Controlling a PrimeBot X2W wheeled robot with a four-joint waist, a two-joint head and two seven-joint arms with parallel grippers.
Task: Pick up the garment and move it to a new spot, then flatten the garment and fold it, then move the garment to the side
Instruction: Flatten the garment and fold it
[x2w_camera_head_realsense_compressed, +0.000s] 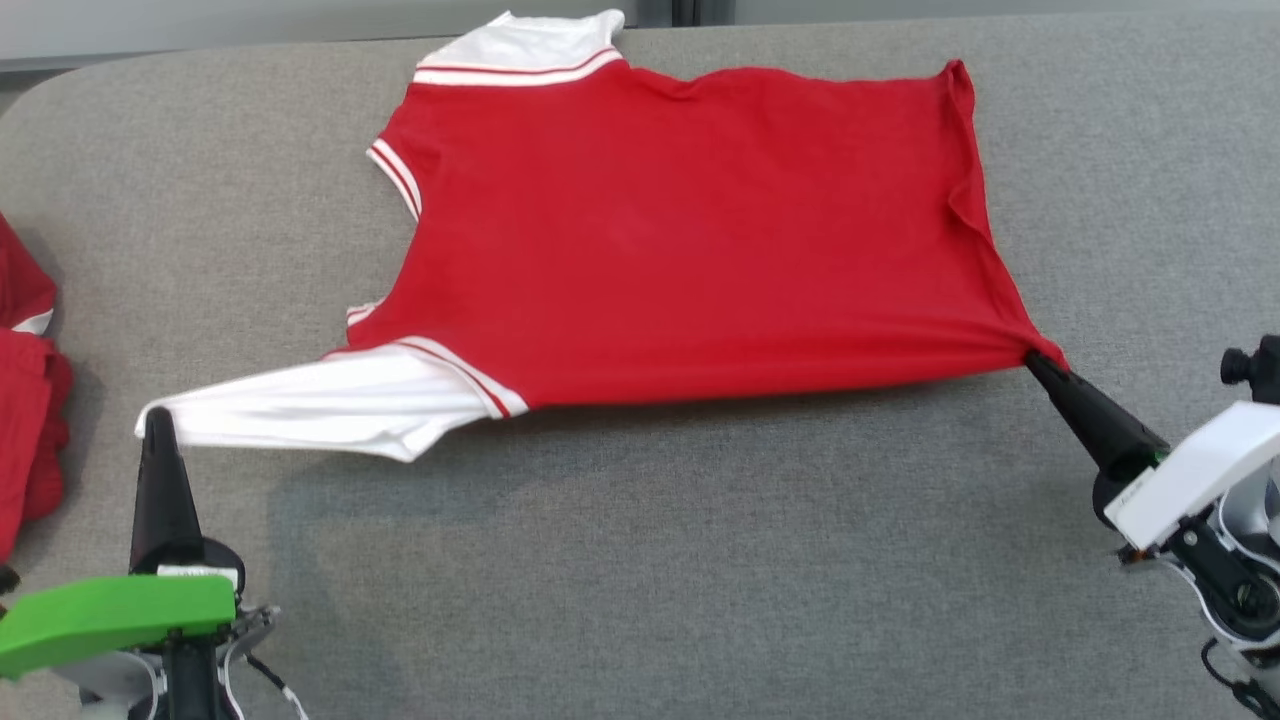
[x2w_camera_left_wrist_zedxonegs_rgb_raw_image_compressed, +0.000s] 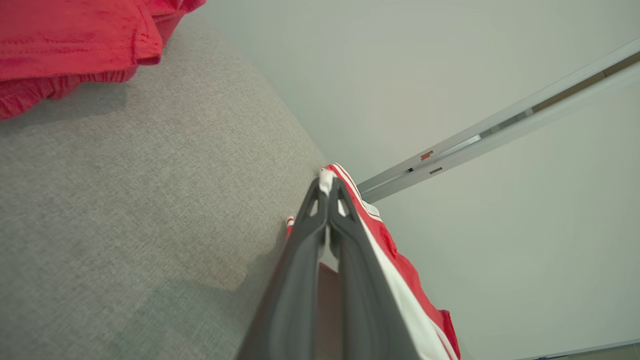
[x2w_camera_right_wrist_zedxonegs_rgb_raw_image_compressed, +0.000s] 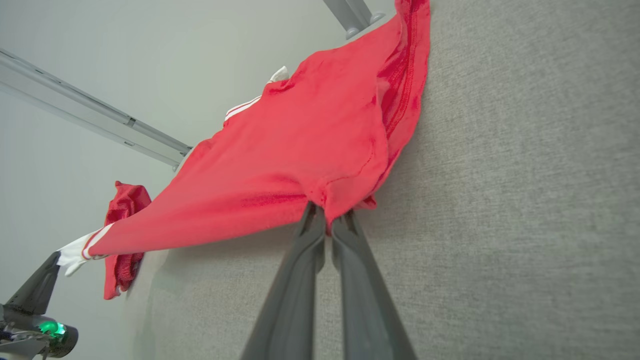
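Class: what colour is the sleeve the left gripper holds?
White sleeve, red-striped at the shoulder; head view shows it best.

Garment (x2w_camera_head_realsense_compressed: 680, 240) on the table (x2w_camera_head_realsense_compressed: 700, 560), clothes pile (x2w_camera_head_realsense_compressed: 25, 400) to its left

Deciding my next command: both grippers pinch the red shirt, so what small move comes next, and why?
Probably lower both grippers together, keeping the stretch, until the near edge rests on the table. The left gripper is shut on the white sleeve, the right gripper on a hem corner; the shirt seems raised along its near edge, casting a shadow, while its far part rests on the surface.
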